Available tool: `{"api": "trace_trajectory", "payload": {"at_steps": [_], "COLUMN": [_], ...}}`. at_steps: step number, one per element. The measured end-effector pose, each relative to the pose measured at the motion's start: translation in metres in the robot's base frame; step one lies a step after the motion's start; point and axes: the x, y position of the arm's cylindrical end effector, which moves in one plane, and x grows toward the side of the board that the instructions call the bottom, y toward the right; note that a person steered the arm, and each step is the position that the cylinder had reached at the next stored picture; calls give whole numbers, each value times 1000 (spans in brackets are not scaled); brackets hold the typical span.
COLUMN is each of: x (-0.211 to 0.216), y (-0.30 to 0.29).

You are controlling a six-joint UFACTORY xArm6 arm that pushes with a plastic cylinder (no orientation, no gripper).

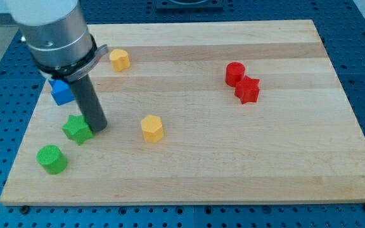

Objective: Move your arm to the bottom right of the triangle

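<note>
My arm comes down from the frame's upper left, rod upright, carrying no gripper. My tip (98,128) rests just right of the green star block (77,129). The blue block (61,92), partly hidden, shape unclear, sits above-left.

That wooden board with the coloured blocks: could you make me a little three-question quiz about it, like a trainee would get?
1. True or false: the two red blocks, red cylinder and red star, touch each other.
2. Which block is my tip next to? A) green star B) green cylinder C) lower yellow block
3. Fill in: the blue block, partly hidden by the arm, lies toward the view's ____.

Key: 1 true; 2 A; 3 left.
</note>
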Motion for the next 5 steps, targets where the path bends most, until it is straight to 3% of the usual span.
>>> {"api": "trace_trajectory", "payload": {"at_steps": [1,5], "x": [9,-19], "y": [-51,-34]}}
